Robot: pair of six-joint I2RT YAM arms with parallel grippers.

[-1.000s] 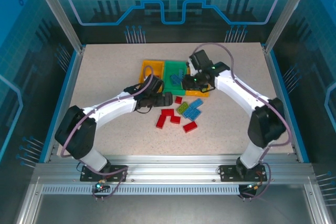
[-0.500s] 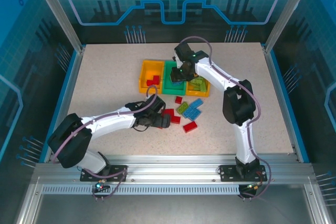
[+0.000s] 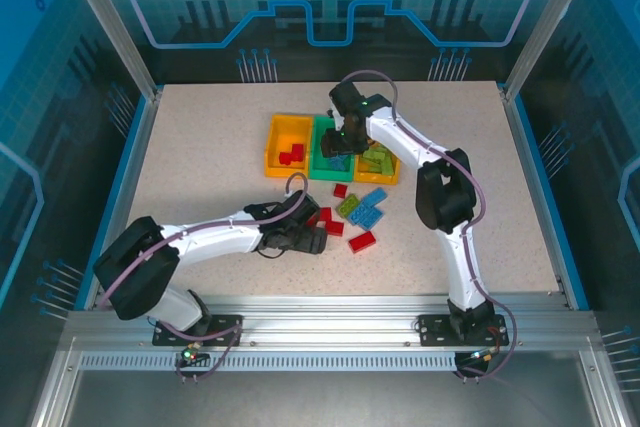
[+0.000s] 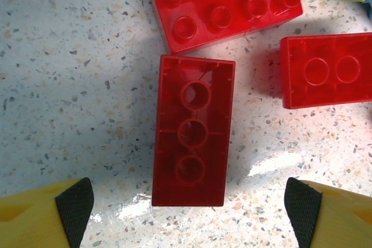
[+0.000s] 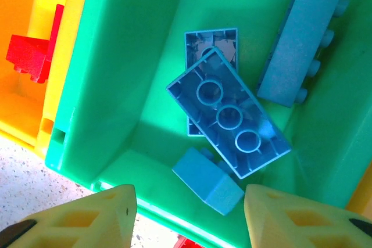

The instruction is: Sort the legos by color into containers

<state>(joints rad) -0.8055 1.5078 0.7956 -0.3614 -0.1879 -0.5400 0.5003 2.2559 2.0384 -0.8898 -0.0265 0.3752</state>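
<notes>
My left gripper (image 4: 189, 216) is open and hangs low over the table, its black pads (image 4: 72, 204) on either side of an upside-down red lego (image 4: 193, 143) without touching it. Two more red legos (image 4: 226, 4) lie just beyond. My right gripper (image 5: 192, 222) is open above the green container (image 3: 322, 150). Inside that container lie blue legos (image 5: 229, 111), and a small light-blue one (image 5: 206, 181) rests on the floor below my fingers. The left yellow container (image 3: 275, 147) holds red legos (image 3: 292, 154). The right yellow container (image 3: 385, 177) holds light green ones.
Loose legos sit on the table in front of the containers: a small red one (image 3: 340, 190), a light green one (image 3: 349, 206), blue ones (image 3: 371, 206) and a red one (image 3: 362, 241). The speckled table spreads open to the left and right.
The right arm shifted a little left above the green container, and its jaws have parted. The left gripper moved toward the near edge, down over the red legos.
</notes>
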